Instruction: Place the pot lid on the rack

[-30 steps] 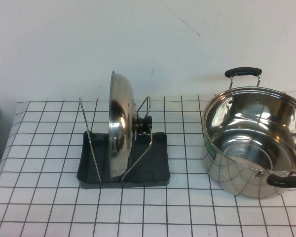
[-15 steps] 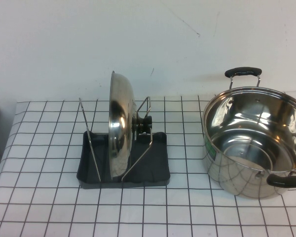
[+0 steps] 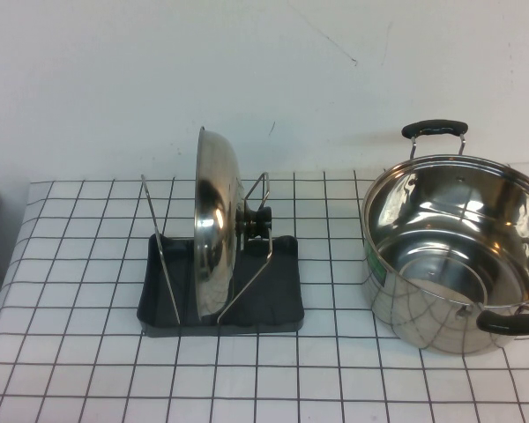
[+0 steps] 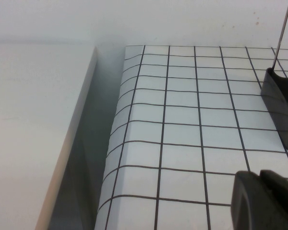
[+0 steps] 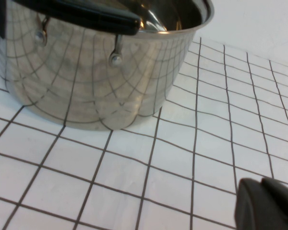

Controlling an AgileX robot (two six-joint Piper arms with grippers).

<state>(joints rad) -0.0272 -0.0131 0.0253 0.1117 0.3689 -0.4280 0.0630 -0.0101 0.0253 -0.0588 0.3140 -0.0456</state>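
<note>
While neither arm is seen in the high view, a dark tip of the left gripper (image 4: 265,201) is caught at the edge of the left wrist view, hovering over the gridded tablecloth (image 4: 182,134) near the table's left edge. Its fingers are closed, and nothing is seen held by it. Ahead of this gripper, a dark corner of the rack (image 4: 281,96) and one thin wire upright (image 4: 280,36) are glimpsed, apart from the gripper.

A dark tip of the right gripper (image 5: 268,205) is likewise shown only at the edge of the right wrist view, above the tablecloth (image 5: 134,167). Its fingers are closed too, and nothing is seen gripped. Just ahead of it, the steel pot (image 5: 96,67) is stood on the cloth, with one black handle (image 5: 81,17) turned toward the gripper; no contact is seen between them.

Farther out, in the high view, the pot lid (image 3: 216,225) is seen standing on edge in the rack (image 3: 220,295), leaned between the wire uprights, with its black knob (image 3: 257,218) pointed toward the pot (image 3: 458,251). The rack is placed on the tablecloth (image 3: 70,352) well apart from the pot, which is open and uncovered on the robot's right side.
</note>
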